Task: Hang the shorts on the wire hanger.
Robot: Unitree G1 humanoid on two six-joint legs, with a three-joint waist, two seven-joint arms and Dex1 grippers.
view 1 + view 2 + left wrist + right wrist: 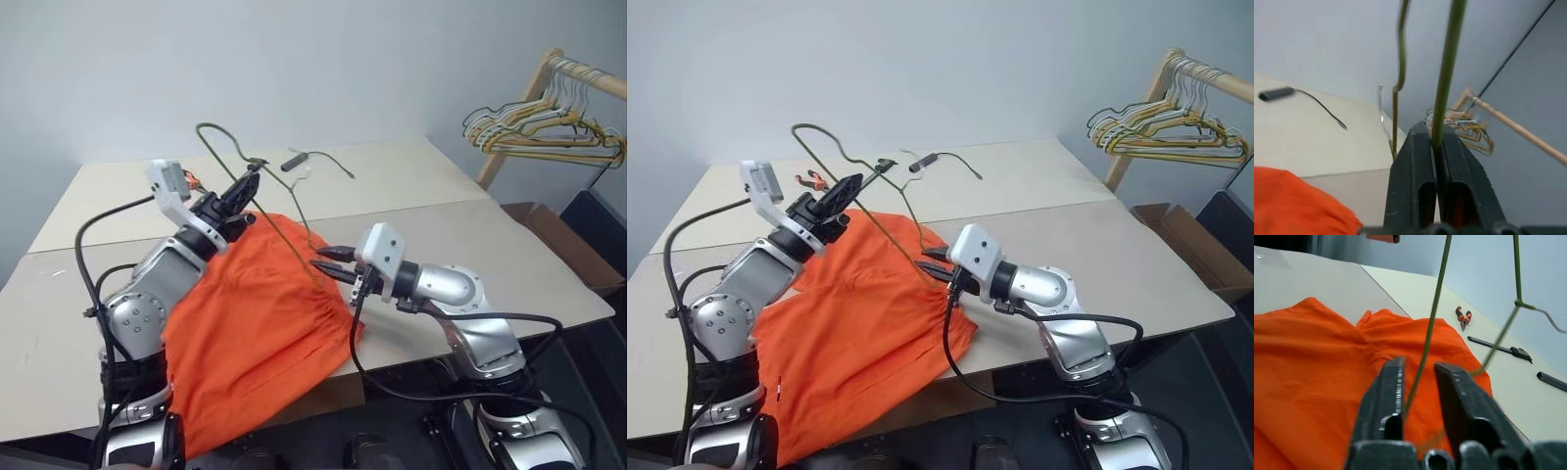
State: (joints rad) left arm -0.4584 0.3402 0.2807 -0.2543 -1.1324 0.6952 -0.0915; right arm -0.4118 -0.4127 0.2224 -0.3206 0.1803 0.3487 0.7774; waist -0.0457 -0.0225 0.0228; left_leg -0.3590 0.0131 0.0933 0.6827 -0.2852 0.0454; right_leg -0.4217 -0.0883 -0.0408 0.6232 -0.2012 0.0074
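Observation:
The orange shorts (pixel 255 313) lie spread on the table (pixel 509 255), draping over its front edge. Above them the thin olive wire hanger (pixel 813 126) is held up with one shoulder end at the top and its lower corner dipping into the shorts' waistband. My left gripper (pixel 250 181) is shut on the hanger's long bottom bar. At the hanger's lower end my right gripper (pixel 318 258) is open, and the wire (pixel 1432 318) runs loosely between its parted fingers, just over the shorts (pixel 1317 362).
A wooden rack (pixel 534 83) with a bunch of hangers (pixel 549 127) stands at the far right, with a cardboard box (pixel 568 245) below it. Orange-handled pliers (pixel 810 180) and a black-handled tool with a cable (pixel 294 162) lie on the table's far half.

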